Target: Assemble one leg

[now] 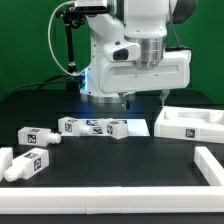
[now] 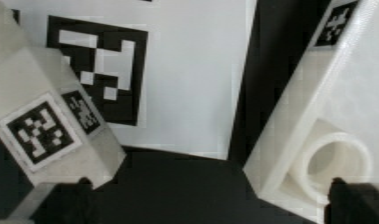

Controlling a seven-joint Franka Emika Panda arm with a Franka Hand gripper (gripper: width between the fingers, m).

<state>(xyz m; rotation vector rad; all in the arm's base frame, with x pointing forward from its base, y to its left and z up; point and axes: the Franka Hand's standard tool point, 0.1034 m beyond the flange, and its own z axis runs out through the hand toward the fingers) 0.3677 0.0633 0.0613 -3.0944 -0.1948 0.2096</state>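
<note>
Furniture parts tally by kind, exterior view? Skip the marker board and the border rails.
Legs: 4
Square panel: 1
Total: 5

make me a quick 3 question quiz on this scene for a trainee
1. Fill in: each leg carries black-and-white square ___.
2. True or false: the end effector grips a leg.
3. The large square panel lies: A) at the exterior view's left, B) at the exterior view's right, C) in the end effector.
Key: 1 tags; 2 false; 3 B.
</note>
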